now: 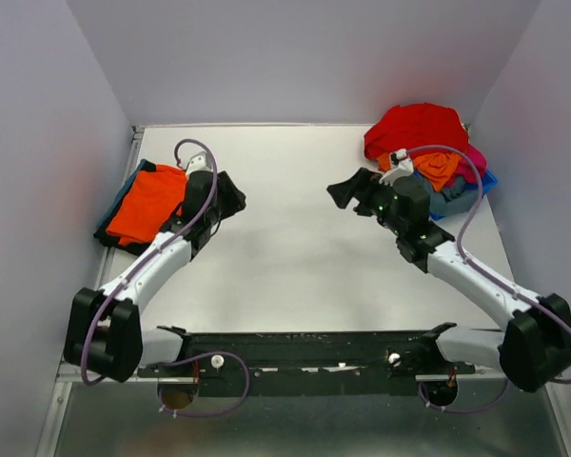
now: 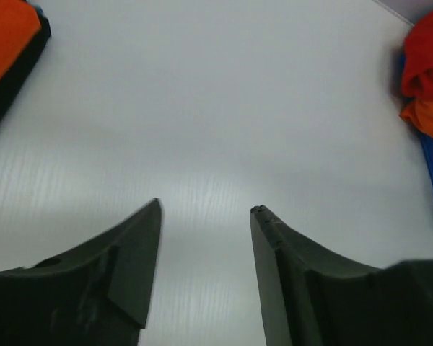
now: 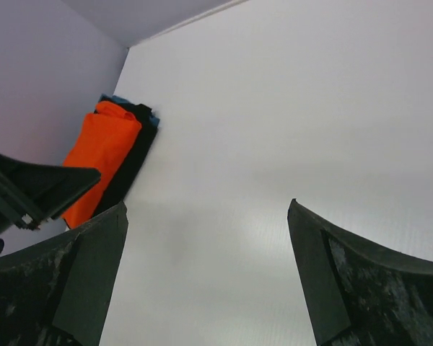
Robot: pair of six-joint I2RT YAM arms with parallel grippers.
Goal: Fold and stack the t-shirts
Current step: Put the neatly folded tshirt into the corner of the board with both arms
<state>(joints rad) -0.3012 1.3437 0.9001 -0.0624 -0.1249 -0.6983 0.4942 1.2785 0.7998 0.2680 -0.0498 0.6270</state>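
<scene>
The shirt pile (image 1: 421,133) lies close behind the right end effector (image 1: 347,193), far from the left end effector (image 1: 230,197). Both are open and empty.

Along the left edge, the folded orange t-shirt (image 1: 147,202) lies brightest, with a black t-shirt (image 1: 108,234) under it. In the far right corner a red t-shirt (image 1: 414,129) tops a second orange one (image 1: 440,168) and a magenta-pink one (image 1: 477,160) in a royal blue bin (image 1: 482,184). All look plain, with no print showing. The counter (image 1: 285,257) is matte white. The left arm (image 1: 157,257) and right arm (image 1: 476,276) are white with black joints and lilac cables.
</scene>
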